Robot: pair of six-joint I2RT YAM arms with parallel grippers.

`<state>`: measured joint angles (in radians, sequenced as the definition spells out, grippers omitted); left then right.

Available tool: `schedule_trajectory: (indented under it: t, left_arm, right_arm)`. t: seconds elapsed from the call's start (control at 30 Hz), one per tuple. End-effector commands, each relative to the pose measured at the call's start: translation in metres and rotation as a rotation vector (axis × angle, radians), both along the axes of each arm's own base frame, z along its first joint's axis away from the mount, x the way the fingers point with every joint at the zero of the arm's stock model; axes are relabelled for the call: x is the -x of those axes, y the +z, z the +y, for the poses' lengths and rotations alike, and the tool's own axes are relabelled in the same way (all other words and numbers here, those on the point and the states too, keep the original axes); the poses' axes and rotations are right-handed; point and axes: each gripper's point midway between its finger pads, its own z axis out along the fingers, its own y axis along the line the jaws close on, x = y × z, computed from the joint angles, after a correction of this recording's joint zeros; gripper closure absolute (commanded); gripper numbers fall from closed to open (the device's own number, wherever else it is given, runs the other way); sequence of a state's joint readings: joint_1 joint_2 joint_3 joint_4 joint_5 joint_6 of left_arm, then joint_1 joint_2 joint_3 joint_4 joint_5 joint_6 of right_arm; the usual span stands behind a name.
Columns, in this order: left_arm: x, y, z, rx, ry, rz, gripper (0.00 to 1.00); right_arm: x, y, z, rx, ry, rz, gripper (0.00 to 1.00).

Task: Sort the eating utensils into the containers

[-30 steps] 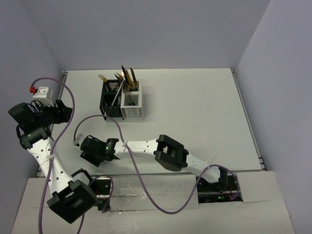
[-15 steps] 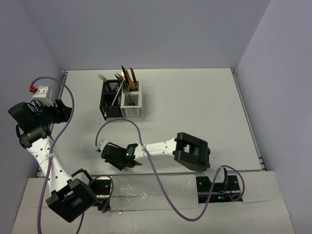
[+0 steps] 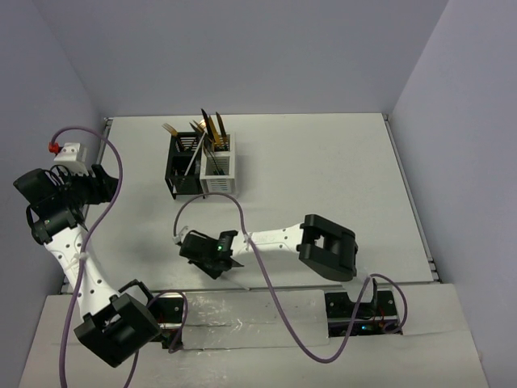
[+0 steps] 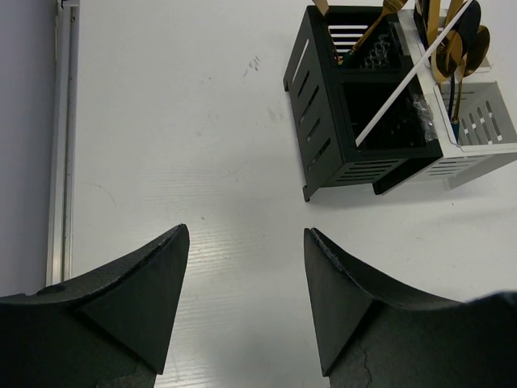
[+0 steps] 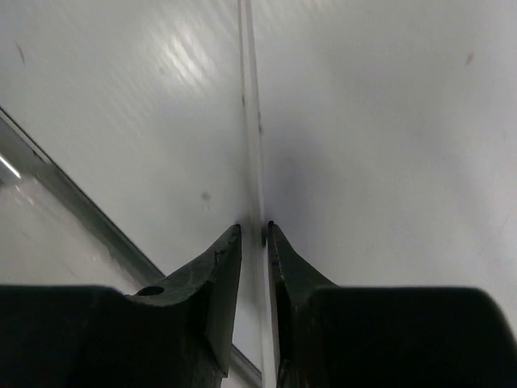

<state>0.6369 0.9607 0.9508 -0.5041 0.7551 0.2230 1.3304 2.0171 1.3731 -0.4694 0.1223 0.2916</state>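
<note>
The black caddy (image 3: 184, 168) and the white caddy (image 3: 219, 175) stand joined at the table's far middle-left, with gold-headed and black utensils (image 3: 212, 129) upright in them. They also show in the left wrist view: the black caddy (image 4: 323, 137), the white caddy (image 4: 485, 133) and the utensils (image 4: 452, 40). A thin pale stick (image 4: 404, 81) leans across the black caddy. My left gripper (image 4: 246, 230) is open and empty, at the far left (image 3: 98, 184). My right gripper (image 5: 254, 226) hangs low over the table's near part (image 3: 212, 257), its jaws shut on a thin clear stick (image 5: 251, 121).
A metal rail (image 5: 73, 198) runs along the table's near edge close to my right gripper. Another rail (image 4: 63, 137) borders the left edge. Purple cables (image 3: 206, 202) loop over the table by the right arm. Grey walls close in the table on three sides.
My right gripper has moved to the right along the table's near part, its arm folding back. The left arm and the caddies have not moved.
</note>
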Motion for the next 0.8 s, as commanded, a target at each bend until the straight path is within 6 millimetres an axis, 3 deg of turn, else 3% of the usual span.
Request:
schedule_trajectory:
  t: [0.0, 0.17, 0.23, 0.33, 0.4, 0.5, 0.53, 0.6, 0.63, 0.67, 0.73, 0.77]
  left_arm:
    - [-0.001, 0.03, 0.006, -0.087, 0.006, -0.083, 0.32]
    - [0.0, 0.029, 0.01, -0.118, 0.023, -0.088, 0.31]
    - [-0.001, 0.028, 0.012, -0.115, 0.028, -0.083, 0.31]
    - [-0.003, 0.029, 0.012, -0.103, 0.026, -0.085, 0.31]
    - [-0.004, 0.029, 0.011, -0.093, 0.024, -0.085, 0.31]
    - [-0.005, 0.027, 0.011, -0.084, 0.021, -0.084, 0.31]
    - [-0.006, 0.029, 0.011, -0.083, 0.024, -0.087, 0.31]
    - [-0.007, 0.028, 0.013, -0.074, 0.035, -0.081, 0.31]
    - [-0.007, 0.028, 0.013, -0.07, 0.034, -0.082, 0.31]
    - [-0.008, 0.028, 0.012, -0.062, 0.033, -0.082, 0.31]
    - [-0.007, 0.027, 0.011, -0.052, 0.028, -0.081, 0.31]
    - [-0.007, 0.027, 0.009, -0.048, 0.023, -0.08, 0.31]
  right_arm:
    - [0.016, -0.068, -0.079, 0.389, 0.037, 0.102, 0.74]
    - [0.016, -0.074, -0.088, 0.446, 0.065, 0.103, 0.88]
    - [0.016, -0.073, -0.092, 0.457, 0.076, 0.103, 0.99]
    - [0.015, -0.068, -0.09, 0.443, 0.071, 0.09, 1.0]
    - [0.003, -0.059, -0.08, 0.389, 0.04, 0.024, 1.0]
    - [-0.031, -0.01, -0.054, 0.215, -0.046, -0.163, 1.0]
    - [-0.044, 0.028, -0.042, 0.109, -0.078, -0.232, 1.0]
    - [-0.066, 0.077, -0.018, -0.088, -0.129, -0.346, 1.0]
    - [-0.081, 0.122, -0.015, -0.198, -0.161, -0.419, 1.0]
    - [-0.092, 0.154, 0.0, -0.332, -0.189, -0.472, 1.0]
    - [-0.109, 0.201, 0.006, -0.449, -0.213, -0.579, 1.0]
    - [-0.119, 0.242, 0.017, -0.584, -0.241, -0.638, 1.0]
